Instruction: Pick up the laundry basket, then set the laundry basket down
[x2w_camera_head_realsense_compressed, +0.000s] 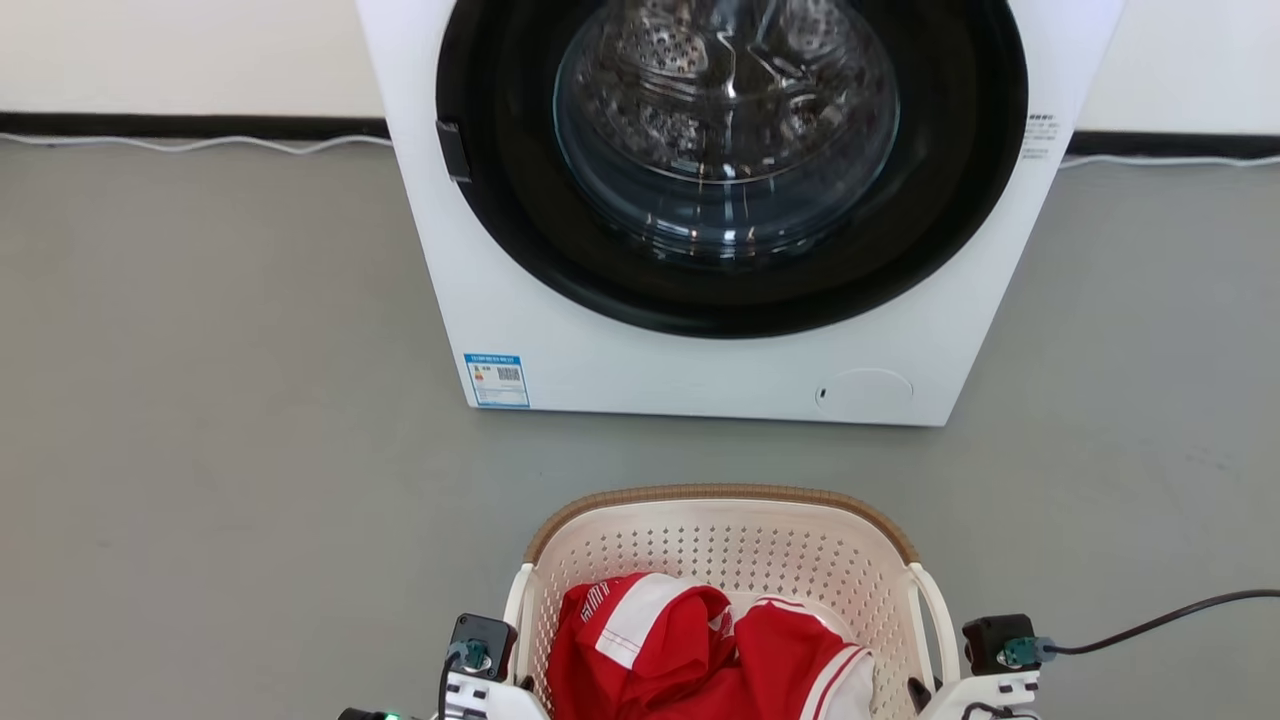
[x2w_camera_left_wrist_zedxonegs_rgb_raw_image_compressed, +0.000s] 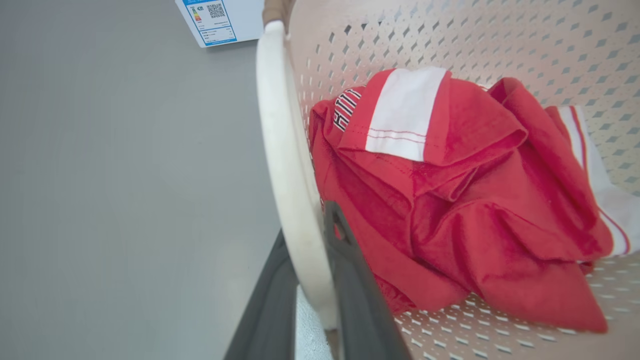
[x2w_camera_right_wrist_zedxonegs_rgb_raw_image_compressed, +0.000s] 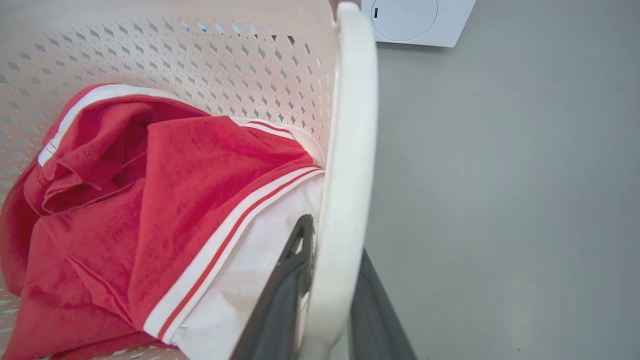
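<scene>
Find the laundry basket (x2w_camera_head_realsense_compressed: 720, 545) at 6 o'clock in the head view, just short of the washing machine (x2w_camera_head_realsense_compressed: 600, 340) at 12 o'clock, over grey floor (x2w_camera_head_realsense_compressed: 200, 420); hard to tell whether resting on it or raised just clear. Holding only a crumpled red-and-white garment (x2w_camera_head_realsense_compressed: 690, 650), so likely light, with soft cargo free to slide. Thin perforated plastic, probably stiff enough to keep shape yet apt to flex at the walls; smooth and a little slippery under hard fingers (x2w_camera_left_wrist_zedxonegs_rgb_raw_image_compressed: 360, 300). Best taken by the 2 white loop handles, not the wall or the brown rim trim (x2w_camera_head_realsense_compressed: 720, 492). Already so: left gripper (x2w_camera_left_wrist_zedxonegs_rgb_raw_image_compressed: 307, 225) pinched on the left handle (x2w_camera_left_wrist_zedxonegs_rgb_raw_image_compressed: 282, 140), 1 finger inside the basket beside the cloth, 1 outside; right gripper (x2w_camera_right_wrist_zedxonegs_rgb_raw_image_compressed: 334, 240) pinched on the right handle (x2w_camera_right_wrist_zedxonegs_rgb_raw_image_compressed: 352, 125) likewise, 1 finger each side. Gripped near the lower end of each loop in the wrist views, so expect pivoting about the grip; keep both arms level and move together to avoid tipping or twisting, and lower gently to spare the handle roots
</scene>
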